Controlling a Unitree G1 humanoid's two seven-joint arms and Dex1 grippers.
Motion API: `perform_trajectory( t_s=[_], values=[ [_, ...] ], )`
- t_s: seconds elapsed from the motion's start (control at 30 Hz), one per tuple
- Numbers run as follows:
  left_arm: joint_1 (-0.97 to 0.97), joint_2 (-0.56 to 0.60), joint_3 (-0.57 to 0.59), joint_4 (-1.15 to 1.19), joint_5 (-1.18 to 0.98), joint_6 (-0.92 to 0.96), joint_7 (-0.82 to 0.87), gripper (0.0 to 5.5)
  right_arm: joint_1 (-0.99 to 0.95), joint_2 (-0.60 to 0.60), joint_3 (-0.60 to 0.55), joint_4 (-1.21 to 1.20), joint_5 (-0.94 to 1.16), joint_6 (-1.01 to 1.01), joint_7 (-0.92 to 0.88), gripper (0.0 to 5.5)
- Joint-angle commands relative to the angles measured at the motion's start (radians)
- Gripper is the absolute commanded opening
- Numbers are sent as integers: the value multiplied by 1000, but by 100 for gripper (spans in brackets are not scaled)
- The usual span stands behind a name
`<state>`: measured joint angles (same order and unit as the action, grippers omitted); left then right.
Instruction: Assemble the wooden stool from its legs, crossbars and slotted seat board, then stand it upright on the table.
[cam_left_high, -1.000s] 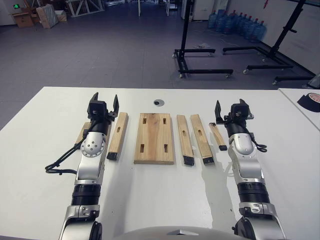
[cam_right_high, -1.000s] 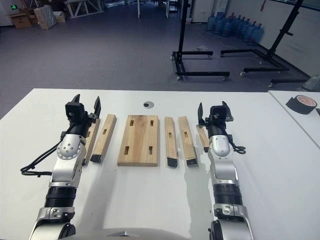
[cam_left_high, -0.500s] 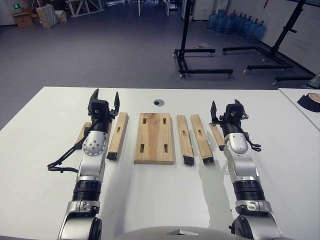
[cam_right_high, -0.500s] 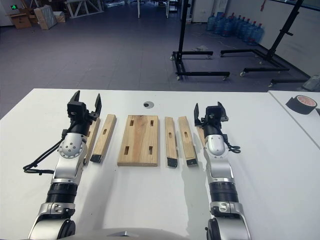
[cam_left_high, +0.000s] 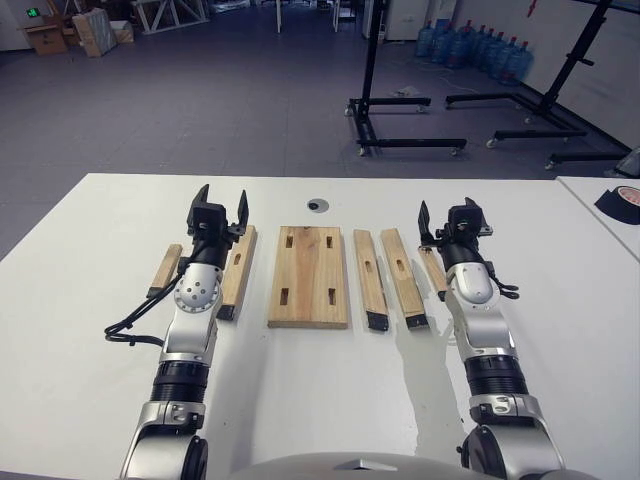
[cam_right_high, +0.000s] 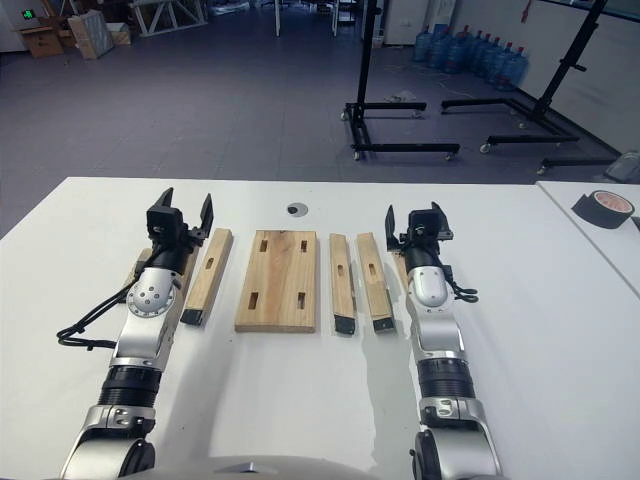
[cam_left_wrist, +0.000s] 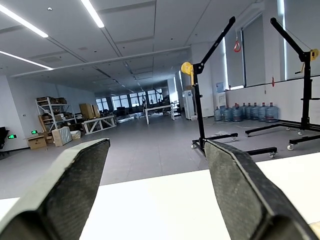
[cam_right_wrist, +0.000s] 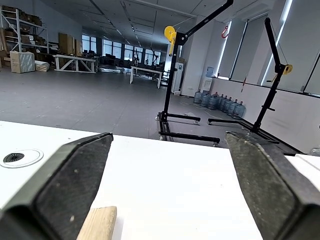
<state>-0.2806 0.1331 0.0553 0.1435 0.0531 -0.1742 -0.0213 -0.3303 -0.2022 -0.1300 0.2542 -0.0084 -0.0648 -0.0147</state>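
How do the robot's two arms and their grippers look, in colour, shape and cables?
Both arms are silver-grey metal with a round joint disc and black ribbed rings. The left gripper and right gripper are black, each with two wedge-shaped fingers of rough matte surface. A black cable loops beside the left arm; a shorter cable beside the right.

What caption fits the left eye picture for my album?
Left gripper and right gripper, both open, by the seat board and legs lying flat on the white table.
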Motion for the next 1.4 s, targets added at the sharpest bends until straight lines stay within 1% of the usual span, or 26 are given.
perform_trajectory(
  t_s=[0.03, 0.27, 0.4, 0.5, 0.7, 0.8, 0.9, 0.97, 1.03, 1.07, 1.1, 1.17, 1.27, 1.4],
  values=[
    [16, -16, -5, -14, 6, 21, 18, 346, -21, -8, 3, 11, 0, -5, 14, 414],
    [86, -52, -18, -110, -5, 27, 36, 346, -16, -11, 14, -13, 1, 22, 45, 414],
    [86, -43, -18, -139, -11, 46, 15, 346, 13, 0, 17, -43, -4, 35, 37, 414],
    [73, -31, -2, -130, -26, 58, 4, 346, 14, 5, 16, -52, -4, 43, 30, 414],
    [48, -34, -9, -106, -24, 61, -1, 346, -4, -4, 6, -44, 0, 45, 26, 414],
    [48, -35, -16, -102, -24, 62, -10, 346, -11, -22, -22, -56, 26, 71, 37, 414],
    [67, -43, -21, -115, -10, 60, 4, 346, -8, -93, -92, -56, 87, 145, 91, 414],
    [90, -52, -28, -141, -27, 41, -8, 346, 21, -132, -147, -60, 161, 257, 145, 414],
    [109, -59, -29, -176, -42, 32, -13, 346, 61, -145, -184, -84, 223, 364, 177, 414],
    [117, -61, -22, -182, -41, 35, -5, 346, 94, -132, -190, -113, 254, 418, 184, 414],
    [123, -61, -18, -184, -36, 39, 4, 346, 121, -119, -189, -140, 273, 458, 188, 414],
    [130, -64, -24, -187, -23, 46, 12, 346, 204, -96, -143, -222, 268, 487, 201, 414],
    [151, -72, -47, -201, -25, 46, -1, 346, 279, -70, -84, -298, 246, 477, 210, 414],
    [146, -74, -58, -188, -16, 48, 2, 346, 303, -57, -57, -257, 202, 489, 172, 414]
  ],
)
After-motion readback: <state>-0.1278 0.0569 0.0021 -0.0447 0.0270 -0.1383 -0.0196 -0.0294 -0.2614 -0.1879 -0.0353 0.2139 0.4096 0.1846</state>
